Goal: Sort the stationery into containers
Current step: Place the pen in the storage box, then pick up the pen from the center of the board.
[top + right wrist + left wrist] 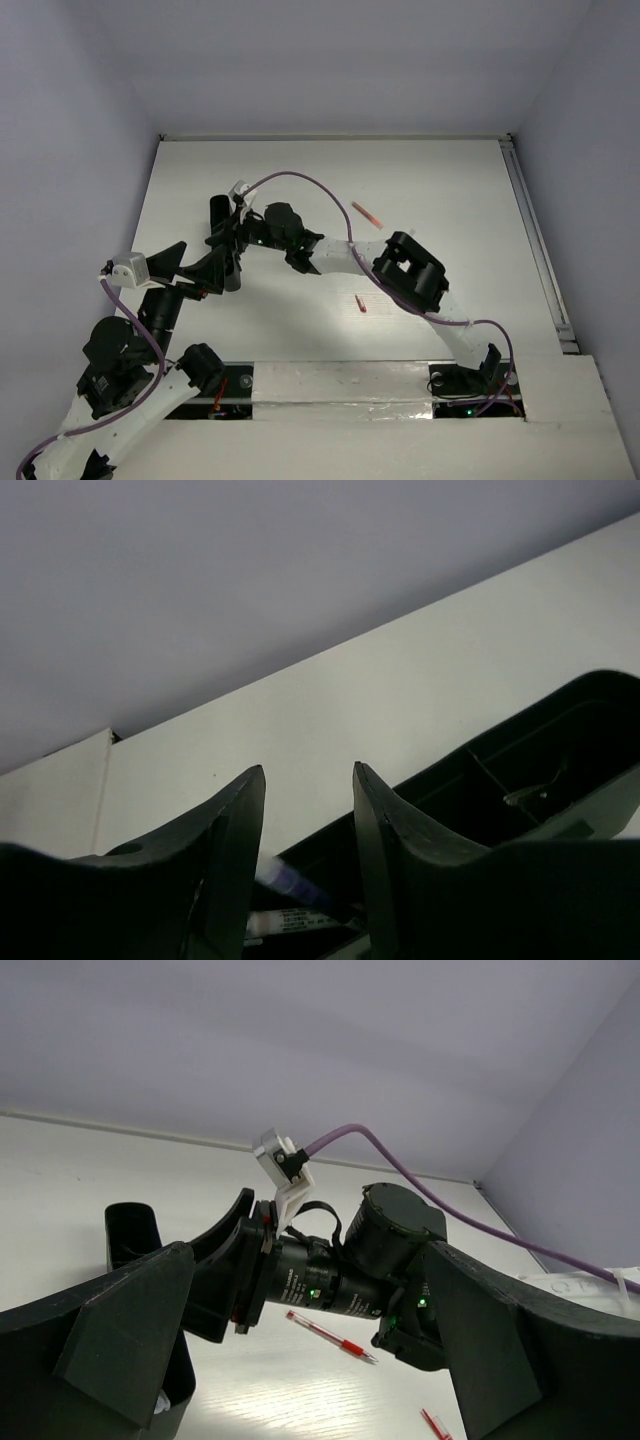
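Though partly done, a pen (283, 878) lying in black box (218, 210) under half-parted right gripper (308, 768), left gripper (308, 1255) wide and empty, leaves red pen (367, 212) and tiny red piece (361, 304) out.

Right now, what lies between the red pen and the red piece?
The right arm's white link crosses between the red pen and red piece; top view shows it.

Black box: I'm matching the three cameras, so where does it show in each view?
Top external: black box left of centre, lying front to back, partly under the right arm.
Left wrist: box at lower left.
Right wrist: box at lower right, compartments visible.
Shared landmark: the white table ending at the grey wall.
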Available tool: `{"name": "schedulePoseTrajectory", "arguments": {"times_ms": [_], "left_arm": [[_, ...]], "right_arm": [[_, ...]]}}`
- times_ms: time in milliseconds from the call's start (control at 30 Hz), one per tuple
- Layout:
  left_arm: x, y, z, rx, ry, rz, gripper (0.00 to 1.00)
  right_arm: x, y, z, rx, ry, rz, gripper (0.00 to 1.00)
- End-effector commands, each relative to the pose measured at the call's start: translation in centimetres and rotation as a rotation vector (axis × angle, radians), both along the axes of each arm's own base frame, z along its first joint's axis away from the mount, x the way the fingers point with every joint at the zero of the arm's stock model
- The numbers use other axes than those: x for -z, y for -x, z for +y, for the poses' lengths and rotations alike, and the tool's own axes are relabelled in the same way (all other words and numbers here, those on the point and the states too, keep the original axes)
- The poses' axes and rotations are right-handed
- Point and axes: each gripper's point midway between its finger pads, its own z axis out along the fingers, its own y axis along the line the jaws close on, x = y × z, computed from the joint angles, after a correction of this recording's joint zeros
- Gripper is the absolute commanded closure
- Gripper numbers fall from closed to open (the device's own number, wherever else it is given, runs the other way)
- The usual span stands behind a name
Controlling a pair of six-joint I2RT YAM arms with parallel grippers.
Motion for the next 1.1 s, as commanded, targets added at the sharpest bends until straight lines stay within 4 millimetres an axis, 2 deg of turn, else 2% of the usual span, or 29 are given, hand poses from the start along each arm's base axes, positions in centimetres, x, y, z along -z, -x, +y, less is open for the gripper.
{"name": "schedulePoseTrajectory", "arguments": {"times_ms": [0,67,133,167,200,267,300,333,367,400,467,500,533,567,667,733,767,800,833,867,900,933,967,1000,1033,1067], "left_arm": [[-0.8,-0.2,-0.3,0.003,0.008,-0.029,0.01],[-0.8,-0.2,-0.3,0.003,0.007,-0.028,0.01],[-0.8,-0.2,-0.3,0.003,0.006,-0.027,0.01],[-0.8,-0.2,-0.3,0.003,0.006,-0.027,0.01],[-0.8,-0.2,-0.3,0.004,0.007,-0.026,0.01],[-0.7,-0.1,-0.2,0.004,0.007,-0.026,0.01],[-0.7,-0.1,-0.1,0.002,0.011,-0.028,0.01],[-0.9,0.0,-0.1,0.004,0.014,-0.031,0.01],[-0.8,0.0,-0.1,0.005,0.014,-0.032,0.01],[-0.8,0.0,-0.2,0.007,0.014,-0.032,0.01],[-0.9,0.0,-0.2,0.011,0.015,-0.035,0.01],[-0.9,0.0,-0.4,0.015,0.011,-0.034,0.01],[-0.9,0.0,-0.5,0.02,0.011,-0.035,0.01],[-0.8,0.0,-0.5,0.021,0.008,-0.034,0.01],[-0.8,0.0,-0.7,0.028,0.006,-0.036,0.01],[-0.9,0.0,-0.7,0.03,0.006,-0.038,0.01],[-0.9,0.0,-0.7,0.031,0.006,-0.038,0.01],[-0.9,0.0,-0.7,0.031,0.005,-0.037,0.01],[-0.8,0.0,-0.7,0.03,0.003,-0.034,0.01],[-0.8,0.0,-0.7,0.03,0.003,-0.034,0.01],[-0.7,0.0,-0.7,0.028,0.002,-0.033,0.01],[-0.7,0.0,-0.7,0.03,0.002,-0.033,0.01],[-0.8,0.0,-0.7,0.03,0.002,-0.033,0.01],[-0.7,-0.1,-0.9,0.033,-0.002,-0.032,0.01],[-0.7,-0.1,-1.0,0.037,-0.004,-0.033,0.01],[-0.7,-0.2,-1.1,0.038,-0.008,-0.03,0.01]], "right_arm": [[-6.3,0.6,-0.8,0.013,-0.129,-0.094,0.53],[-7.5,0.7,-1.3,0.023,-0.15,-0.101,0.5],[-7.3,0.8,-1.9,0.039,-0.141,-0.097,0.5],[-8.3,0.7,-2.4,0.057,-0.152,-0.097,0.49],[-7.5,0.2,-3.3,0.074,-0.133,-0.079,0.5],[-7.3,-0.6,-5.0,0.097,-0.138,-0.024,0.51],[-8.8,-2.2,-7.2,0.129,-0.162,-0.013,0.51],[-6.8,-2.8,-8.7,0.147,-0.127,0.036,0.52],[-6.6,-3.4,-10.1,0.154,-0.123,0.084,0.54],[-7.2,-5.3,-12.8,0.204,-0.114,0.111,0.56],[-3.7,-6.4,-15.9,0.256,0.0,0.219,0.6],[-3.0,-7.4,-17.4,0.295,0.038,0.242,0.62],[-3.2,-9.0,-19.9,0.361,0.065,0.249,0.62],[-1.1,-9.8,-21.9,0.423,0.177,0.291,0.64],[1.3,-12.9,-26.9,0.557,0.35,0.323,0.71],[2.8,-13.6,-29.4,0.592,0.481,0.392,0.71],[5.2,-14.0,-31.7,0.61,0.573,0.433,0.7],[4.7,-15.0,-32.4,0.628,0.583,0.43,0.69],[5.2,-15.3,-33.3,0.644,0.613,0.443,0.67],[6.3,-16.3,-35.0,0.663,0.667,0.435,0.58],[7.6,-15.7,-36.3,0.661,0.741,0.479,0.56],[6.5,-16.7,-36.6,0.671,0.753,0.463,0.52],[6.8,-17.0,-37.1,0.663,0.807,0.441,0.47],[9.0,-16.3,-37.7,0.643,0.893,0.487,0.46],[8.2,-17.1,-37.5,0.645,0.894,0.47,0.46],[8.9,-16.7,-37.7,0.596,0.944,0.466,0.45]]}}
